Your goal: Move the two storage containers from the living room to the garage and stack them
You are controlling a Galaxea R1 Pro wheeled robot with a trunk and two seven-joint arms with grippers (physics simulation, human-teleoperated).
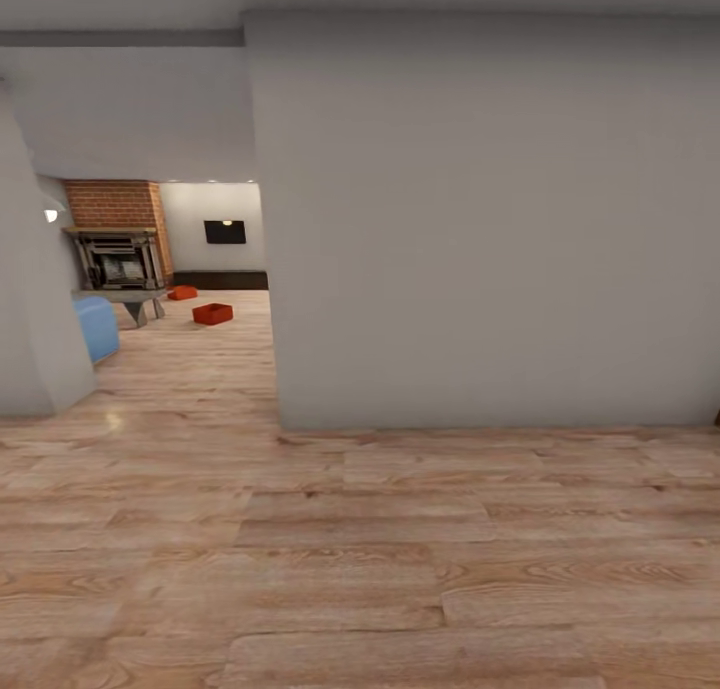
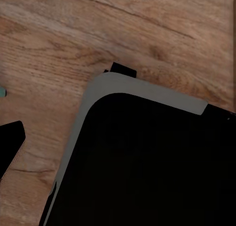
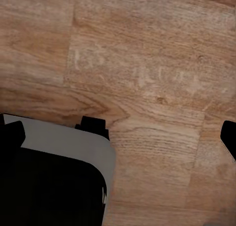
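We face a broad pale grey wall (image 1: pixel 480 229) that blocks most of the way ahead; left of it an opening leads into the living room (image 1: pixel 165 269), with its blue sofa (image 1: pixel 96 327), brick fireplace (image 1: pixel 115 231) and low table (image 1: pixel 135 299). Two storage containers (image 1: pixel 212 314), small orange-red open bins, sit apart on the wood plank floor (image 1: pixel 360 549) to the right of the table. Our wrist views show plank floor and the dark base (image 2: pixel 147 167); whether either arm's fingers are open or closed we cannot tell.

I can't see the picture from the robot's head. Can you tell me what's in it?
Two orange-red storage containers, one nearer and one farther, sit on the light wood floor far down a hallway, near a brick fireplace and a blue sofa. A big grey wall blocks the right side.
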